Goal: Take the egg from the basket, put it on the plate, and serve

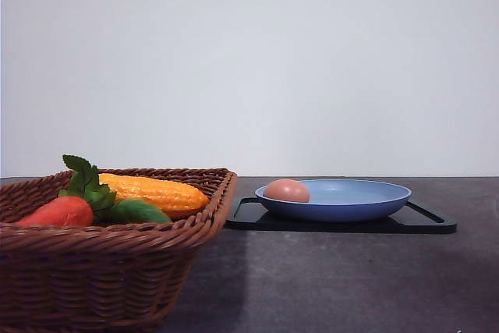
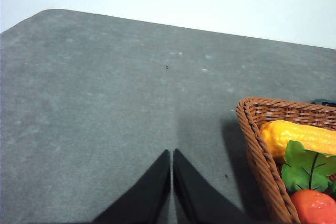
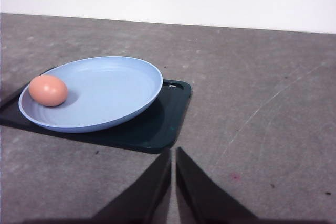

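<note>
Baskets come first on the left: the brown basket (image 1: 109, 259) sat at the lower left of the front view, with a red vegetable (image 1: 61, 212), green leaves (image 1: 87, 181) and a yellow corn cob (image 1: 154, 193) inside. No egg could be seen in it. In the left wrist view the left gripper (image 2: 171, 153) was at the bottom middle, pressed closed with nothing in it, over bare gray table (image 2: 105, 103) beside the basket's corner.

Further right, the egg (image 1: 286, 190) lay in the blue plate (image 1: 366, 200), near the plate's left edge. The plate sat on a flat black tray (image 1: 425, 224) in the middle right of the front view. In the right wrist view the right gripper (image 3: 173, 151) was at the bottom middle, also pressed closed and holding nothing, just beside the tray's near corner.

So the egg part looked done, and serving the plate seemed to be left. The egg was round and loose, so it could roll. A quick push or a tipped plate might send it over the low rim. A closed gripper could also bump the tray and slide the plate.
</note>
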